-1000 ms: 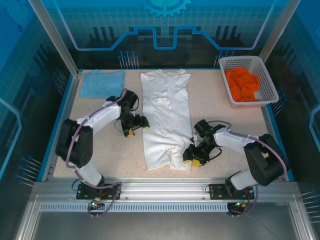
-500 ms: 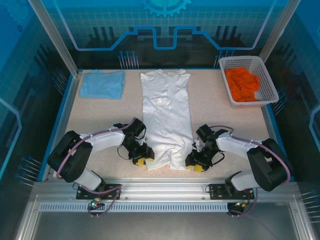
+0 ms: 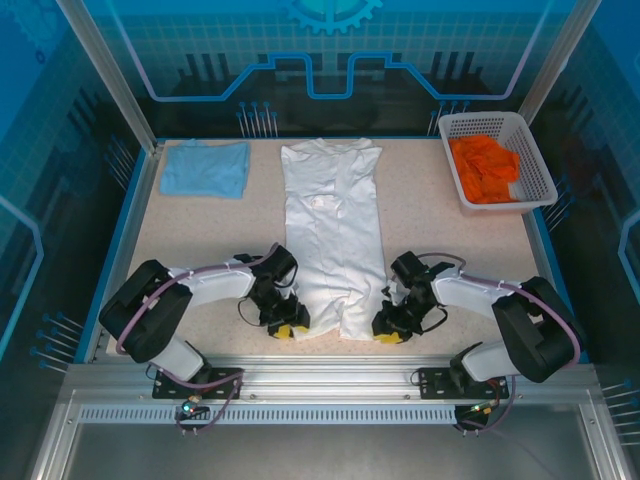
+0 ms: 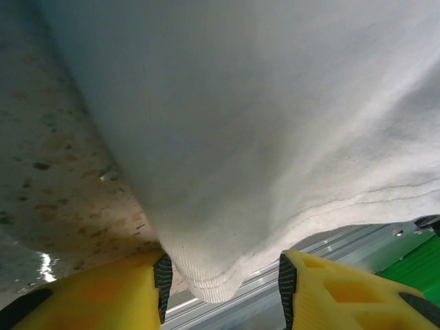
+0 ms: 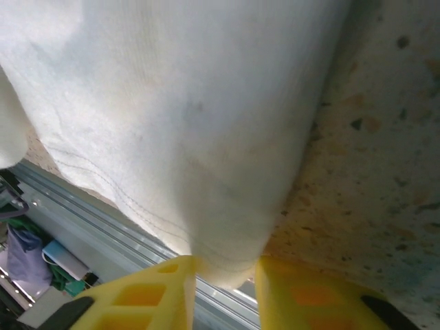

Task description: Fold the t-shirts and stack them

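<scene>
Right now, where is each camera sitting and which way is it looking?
Top external: high behind the arms, looking down at the table, white t-shirt, light blue t-shirt and basket; both arms show.
Left wrist: low on the left arm, facing the table's near edge; the left hand shows, yellow fingers straddling the shirt's hem.
Right wrist: likewise on the right arm; the right hand pinches the hem.
Shared: both wrist views see that white hem.

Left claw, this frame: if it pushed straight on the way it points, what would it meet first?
The large white cloth t-shirt: its near hem corner lies between the yellow fingers of the left claw. The metal table rail appears to sit behind it.
</scene>
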Controlling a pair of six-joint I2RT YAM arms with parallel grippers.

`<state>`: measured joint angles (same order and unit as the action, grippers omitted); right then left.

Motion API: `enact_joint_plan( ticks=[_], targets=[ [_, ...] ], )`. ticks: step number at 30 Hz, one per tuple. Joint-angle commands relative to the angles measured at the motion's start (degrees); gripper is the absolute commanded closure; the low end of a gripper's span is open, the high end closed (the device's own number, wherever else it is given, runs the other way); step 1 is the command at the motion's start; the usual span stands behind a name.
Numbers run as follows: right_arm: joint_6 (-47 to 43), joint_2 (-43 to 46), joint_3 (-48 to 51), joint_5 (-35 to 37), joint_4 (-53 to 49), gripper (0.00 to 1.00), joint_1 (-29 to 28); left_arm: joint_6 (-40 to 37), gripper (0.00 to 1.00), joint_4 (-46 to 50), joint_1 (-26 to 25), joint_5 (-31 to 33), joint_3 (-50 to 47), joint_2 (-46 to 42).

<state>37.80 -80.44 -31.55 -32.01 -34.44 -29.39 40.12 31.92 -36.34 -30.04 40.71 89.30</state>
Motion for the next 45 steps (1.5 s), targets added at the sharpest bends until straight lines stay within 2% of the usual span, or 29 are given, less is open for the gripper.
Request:
enact_joint_plan(
  ticks=[1, 4, 8, 11, 15, 20, 25, 28, 32, 36, 45],
  targets=[
    [0.14, -1.04, 0.26, -0.12, 0.87, 0.8, -1.02, -1.61, 0.61, 0.32, -0.87, 0.58, -0.15, 1.67],
    [-0.27, -1.51, -0.24, 0.45, 0.3, 0.89, -1.02, -2.31, 0.69, 1.84, -0.86, 2.36, 1.17, 2.19],
    [-0.4, -0.33, -0.53, 2.34, -2.57, 0.99, -0.45, -2.94, 0.86, 4.87, -0.91, 5.5, 3.65, 2.78],
    [-1.18, 0.91, -0.29, 4.0, -6.7, 1.0, 0.57, -4.09, 1.0, 8.75, -0.92, 6.88, 4.8, 3.1],
    [-2.45, 2.54, 0.37, 2.68, -11.16, 1.0, 2.04, -4.96, 1.0, 11.17, -0.92, 6.46, 4.14, 0.87],
    [-2.69, 7.86, -1.11, 1.27, -16.87, 1.0, 2.54, -5.86, 1.0, 13.21, -0.85, 0.81, 4.17, -2.06],
    [-1.94, 10.4, -6.15, -0.48, -19.96, 1.0, 4.78, -6.2, 1.0, 17.1, -0.36, 0.56, 7.77, -4.39],
    [-1.05, 9.28, -11.08, -1.58, -19.83, 1.0, 8.2, -5.34, 1.0, 17.74, 2.52, -0.91, 11.17, -4.24],
    [-0.8, 3.92, -20.76, -1.74, -19.6, 1.0, 11.88, -4.13, 1.0, 17.36, 9.2, -2.69, 17.14, -2.81],
    [0.78, -4.88, -30.23, -1.68, -19.44, 1.0, 14.89, -2.96, 1.0, 17.45, 14.96, -3.67, 25.18, 2.71],
    [3.56, -26.51, -52.09, 2.45, -21.0, 1.0, 18.82, -0.77, 1.0, 18.1, 22.8, -4.1, 43.14, 19.78]
  ],
)
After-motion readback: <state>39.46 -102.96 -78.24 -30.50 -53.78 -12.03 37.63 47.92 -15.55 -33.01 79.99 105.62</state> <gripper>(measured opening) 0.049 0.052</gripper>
